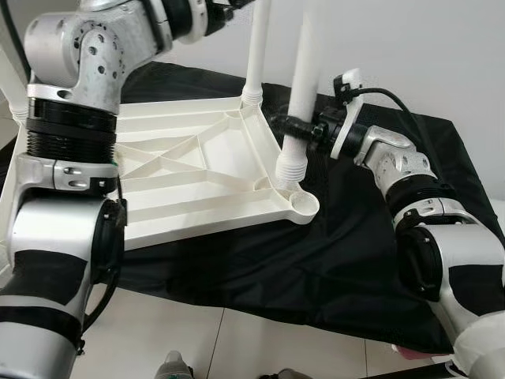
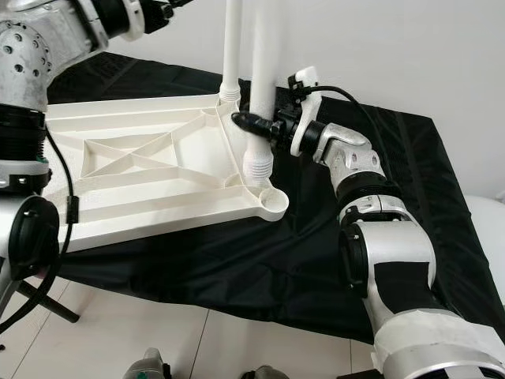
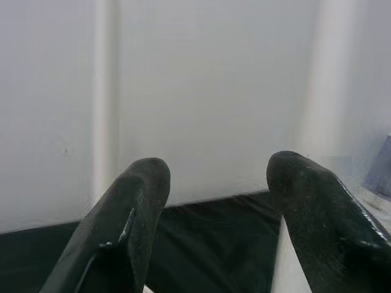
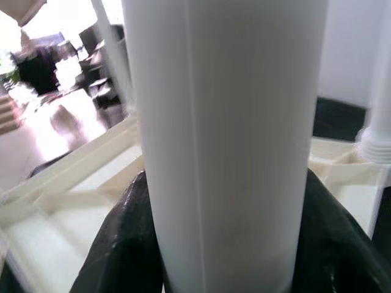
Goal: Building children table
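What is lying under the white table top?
The white table top lies upside down on a black cloth, which spreads out past its edges. What is beneath the cloth is covered and cannot be seen.

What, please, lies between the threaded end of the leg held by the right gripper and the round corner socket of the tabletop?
Nothing: in the left eye view the leg, shut in the right gripper, hangs tilted, threaded end just above the tabletop socket.

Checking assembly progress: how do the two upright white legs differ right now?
The near leg is held by the right gripper, its threaded end above the corner socket, not seated. The far leg stands ungripped, seated in the tabletop. Both are white, upright tubes.
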Controlling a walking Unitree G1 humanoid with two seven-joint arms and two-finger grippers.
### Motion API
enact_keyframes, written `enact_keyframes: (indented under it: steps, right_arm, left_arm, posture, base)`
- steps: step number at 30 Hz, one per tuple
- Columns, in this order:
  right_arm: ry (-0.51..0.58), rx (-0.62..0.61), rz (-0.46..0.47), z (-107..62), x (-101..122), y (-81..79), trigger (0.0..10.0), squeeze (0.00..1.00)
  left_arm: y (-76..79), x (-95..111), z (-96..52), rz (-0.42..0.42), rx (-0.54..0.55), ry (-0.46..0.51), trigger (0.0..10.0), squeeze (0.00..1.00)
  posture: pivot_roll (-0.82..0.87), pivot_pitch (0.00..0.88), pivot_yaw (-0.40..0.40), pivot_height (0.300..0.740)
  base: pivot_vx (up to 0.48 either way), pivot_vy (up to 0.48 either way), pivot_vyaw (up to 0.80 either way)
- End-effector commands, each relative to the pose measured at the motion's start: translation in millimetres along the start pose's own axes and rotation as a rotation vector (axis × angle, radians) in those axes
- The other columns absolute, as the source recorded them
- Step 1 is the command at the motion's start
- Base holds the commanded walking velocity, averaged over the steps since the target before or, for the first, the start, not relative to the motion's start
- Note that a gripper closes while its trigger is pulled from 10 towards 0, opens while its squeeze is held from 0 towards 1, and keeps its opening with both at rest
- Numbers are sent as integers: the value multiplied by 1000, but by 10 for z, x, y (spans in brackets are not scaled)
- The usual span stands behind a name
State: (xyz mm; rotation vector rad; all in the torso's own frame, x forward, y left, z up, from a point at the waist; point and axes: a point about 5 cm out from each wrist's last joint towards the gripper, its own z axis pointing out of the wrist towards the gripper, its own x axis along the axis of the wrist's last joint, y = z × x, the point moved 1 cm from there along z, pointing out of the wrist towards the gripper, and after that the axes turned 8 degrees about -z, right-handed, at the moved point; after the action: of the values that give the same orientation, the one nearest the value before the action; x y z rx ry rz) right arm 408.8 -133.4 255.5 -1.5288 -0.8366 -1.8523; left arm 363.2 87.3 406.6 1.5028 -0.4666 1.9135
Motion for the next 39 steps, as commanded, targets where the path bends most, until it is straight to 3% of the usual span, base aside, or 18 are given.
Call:
enact_keyframes:
  steps: [1,3,5,7,11,22,26,28,33,39]
  right_arm:
    - [53,-43,-2,24,83,24,10000,0]
    - [67,-121,-29,21,69,49,10000,0]
    - [67,-121,-29,21,69,49,10000,0]
    - [75,-190,-45,11,20,53,10000,0]
    - [89,-242,-62,4,-27,34,10000,0]
    - [89,-441,-48,-42,-243,-8,10000,0]
    - [140,-480,-57,-80,-230,-23,10000,0]
    - [195,-484,-97,-100,-206,-94,10000,0]
    - [235,-495,-134,-117,-211,-194,10000,0]
    - [277,-586,-183,-235,-253,-297,10000,0]
  left_arm:
    - [23,-131,52,23,37,-4,10000,0]
    - [-145,-344,41,-6,104,-4,10000,0]
    - [-145,-344,41,-6,104,-4,10000,0]
    - [-369,-480,-68,-20,205,-2,10000,0]
    - [-477,-626,-151,-21,276,-11,10000,0]
    - [-613,-977,-331,-36,404,-24,10000,0]
    - [-667,-1172,-456,7,458,-70,10000,0]
    - [-669,-1376,-579,40,503,-113,10000,0]
    - [-635,-1544,-700,106,534,-150,10000,0]
    - [-620,-1617,-909,95,607,-81,10000,0]
  posture:
    - [62,0,-63,740]
    - [60,0,-61,740]
    - [60,0,-61,740]
    - [58,0,-65,740]
    - [59,0,-63,740]
    - [48,0,-60,740]
    - [45,0,-59,740]
    - [46,0,-64,740]
    - [47,0,-70,740]
    - [43,0,-72,740]
  base:
    - [0,0,0]
    - [0,0,0]
    - [0,0,0]
    - [0,0,0]
    - [0,0,0]
    - [0,0,0]
    - [0,0,0]
    - [0,0,0]
    - [0,0,0]
    - [0,0,0]
